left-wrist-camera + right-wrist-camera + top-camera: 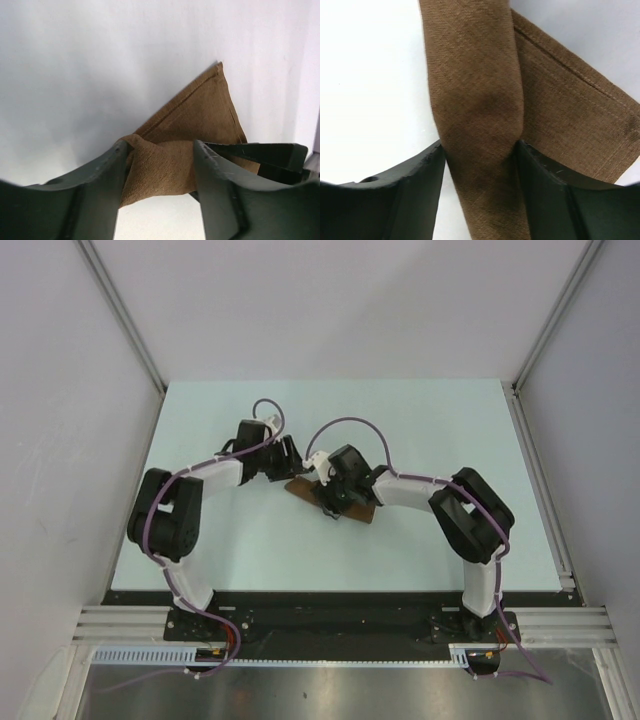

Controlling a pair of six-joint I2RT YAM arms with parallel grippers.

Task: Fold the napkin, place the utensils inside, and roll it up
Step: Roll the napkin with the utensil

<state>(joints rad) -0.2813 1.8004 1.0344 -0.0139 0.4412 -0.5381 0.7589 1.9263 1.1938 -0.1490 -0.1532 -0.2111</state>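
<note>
Both arms are leaning in over the middle of the pale worktop (200, 420), and the napkin (300, 488) sits right between them, a dark-brown cloth lying roughly mid-surface and mostly hidden under the two wrists. From above, only its left corner and a slice at its right end peek out.

In the left wrist view, the left end effector (159, 175) is open, with cloth showing in the gap between its fingers (100, 185). A bunched fold of the napkin (200, 115) shows between the inner faces, but they are not clamped on the fabric. Beyond the fingers, the cloth runs to a stitched, pointed corner, lying on the white surface. A dark bar crosses just behind the right-hand finger, touching the cloth; what it belongs to is hard to tell from here.

On the right wrist camera, the right end effector (480, 170) is also open. A narrow folded band of the napkin (475, 75) runs straight up through the jaws, with a finger on each side. To the right of that band, a flatter layer with a hemmed edge spreads away at an angle.

From overhead, the left end effector (287, 462) comes in at the napkin's upper-left end. The right end effector (332, 505) bears down just beside it, near the cloth's centre. The two are close together, both on the same piece of fabric. No utensils can be made out in any view.
</note>
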